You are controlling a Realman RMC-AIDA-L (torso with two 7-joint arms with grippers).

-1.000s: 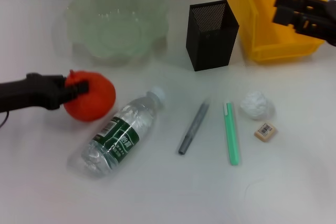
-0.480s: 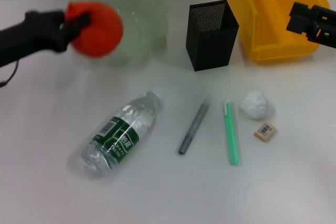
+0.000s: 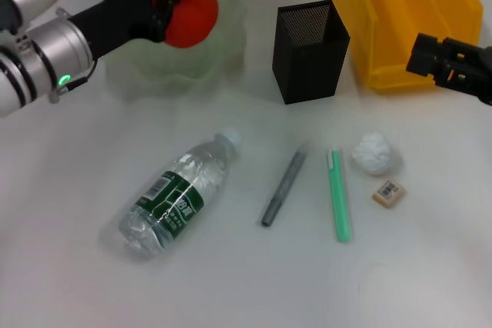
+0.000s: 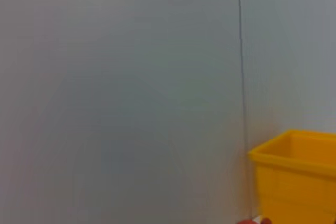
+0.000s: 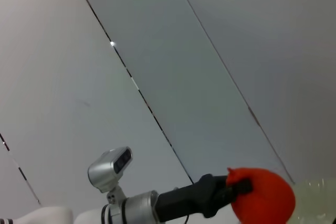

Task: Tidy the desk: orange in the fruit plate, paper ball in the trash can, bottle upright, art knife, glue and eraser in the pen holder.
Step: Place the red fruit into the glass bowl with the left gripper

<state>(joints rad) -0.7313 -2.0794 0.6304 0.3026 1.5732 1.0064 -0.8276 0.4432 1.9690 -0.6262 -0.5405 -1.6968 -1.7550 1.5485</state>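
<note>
My left gripper [image 3: 171, 7] is shut on the orange [image 3: 188, 10] and holds it above the pale green fruit plate [image 3: 223, 44] at the back left; both show in the right wrist view too, the orange [image 5: 261, 194]. My right gripper [image 3: 419, 55] hangs at the right, in front of the yellow bin [image 3: 400, 13]. On the table lie the clear bottle [image 3: 177, 193] on its side, a grey art knife [image 3: 283, 187], a green glue stick [image 3: 339, 194], the white paper ball [image 3: 374, 152] and the eraser [image 3: 389, 192]. The black mesh pen holder [image 3: 309, 50] stands at the back centre.
The yellow bin [image 4: 294, 174] also shows in the left wrist view against a grey wall. The white table [image 3: 246, 282] stretches bare in front of the objects.
My left gripper has lifted the orange off the table and carried it back and to the right, over the fruit plate. My right gripper has dropped a little lower.
</note>
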